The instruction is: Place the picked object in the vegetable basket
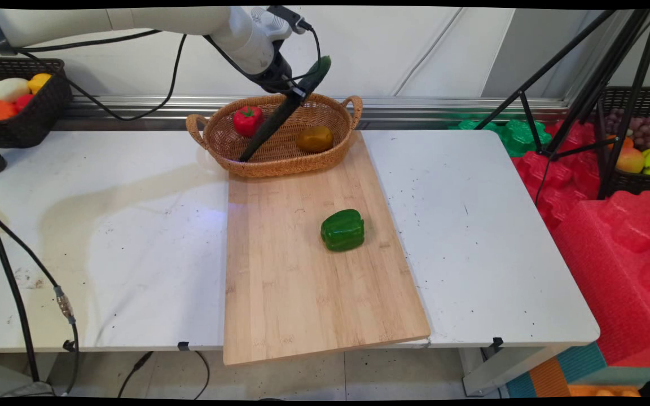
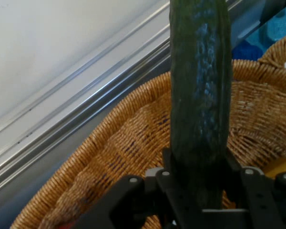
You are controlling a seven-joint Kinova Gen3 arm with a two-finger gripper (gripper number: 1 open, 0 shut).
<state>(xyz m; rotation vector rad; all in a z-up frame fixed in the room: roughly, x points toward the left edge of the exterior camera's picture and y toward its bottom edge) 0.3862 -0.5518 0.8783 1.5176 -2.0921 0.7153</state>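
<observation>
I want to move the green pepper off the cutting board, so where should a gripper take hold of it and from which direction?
Probably from straight above, closing across the middle of the green pepper's body. It lies on its side alone on the cutting board, with open board all round, so nothing blocks a descent. Its lobed, rounded sides likely seat best with a finger in a groove between lobes; the stem cannot be made out.

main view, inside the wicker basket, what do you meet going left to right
red pepper → cucumber, slanting in the gripper → yellow-brown pepper, the cucumber only partly within the basket
</observation>
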